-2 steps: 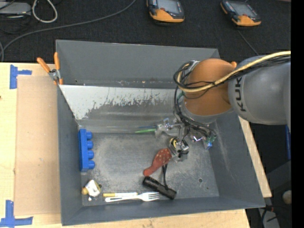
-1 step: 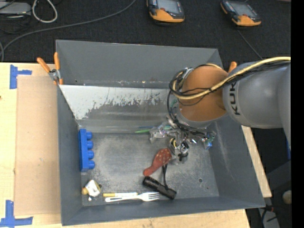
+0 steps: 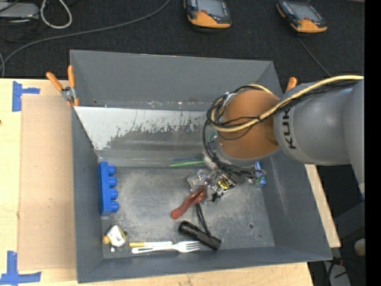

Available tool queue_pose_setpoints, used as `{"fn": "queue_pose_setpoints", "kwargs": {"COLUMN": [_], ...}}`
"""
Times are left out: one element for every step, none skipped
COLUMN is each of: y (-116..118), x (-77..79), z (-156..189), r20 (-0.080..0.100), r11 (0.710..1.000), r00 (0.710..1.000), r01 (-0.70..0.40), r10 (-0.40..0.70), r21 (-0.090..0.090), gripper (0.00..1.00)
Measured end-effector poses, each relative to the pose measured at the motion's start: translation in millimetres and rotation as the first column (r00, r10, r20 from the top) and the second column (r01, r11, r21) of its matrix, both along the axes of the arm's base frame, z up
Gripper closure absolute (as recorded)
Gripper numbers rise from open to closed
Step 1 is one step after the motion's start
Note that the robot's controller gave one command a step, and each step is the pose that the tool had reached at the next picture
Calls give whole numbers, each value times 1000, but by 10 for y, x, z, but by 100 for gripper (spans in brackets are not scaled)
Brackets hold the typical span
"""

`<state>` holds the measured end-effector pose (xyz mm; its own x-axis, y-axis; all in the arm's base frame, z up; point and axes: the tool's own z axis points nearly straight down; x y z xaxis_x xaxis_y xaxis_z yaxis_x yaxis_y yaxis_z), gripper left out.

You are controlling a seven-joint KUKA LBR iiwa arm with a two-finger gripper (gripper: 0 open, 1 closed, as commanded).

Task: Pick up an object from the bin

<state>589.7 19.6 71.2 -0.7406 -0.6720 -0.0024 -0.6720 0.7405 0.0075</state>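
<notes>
The gripper (image 3: 209,185) sits low over the middle of the grey bin (image 3: 178,79), at the upper end of a red-handled tool (image 3: 186,205), perhaps a screwdriver; whether the claw is spread or pinching cannot be told. A black cylinder (image 3: 200,235) and white fork (image 3: 168,247) lie nearby

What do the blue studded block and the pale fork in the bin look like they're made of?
Blue block: likely moulded plastic, with a uniform saturated colour, rounded studs and a matte surface. Fork: probably plastic too, pale and dull with no clear metallic glint, though brushed metal can't be ruled out.
</notes>
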Motion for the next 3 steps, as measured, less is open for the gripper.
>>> {"fn": "queue_pose_setpoints", "kwargs": {"y": [0,7,13], "x": [0,-17,-30], "z": [0,146,619], "r20": [0,-5,-10], "r11": [1000,1000,1000], "r00": [1000,1000,1000], "r01": [0,0,1], "r10": [0,0,-1], "r21": [0,1,1], "gripper": [100,100,100]}}
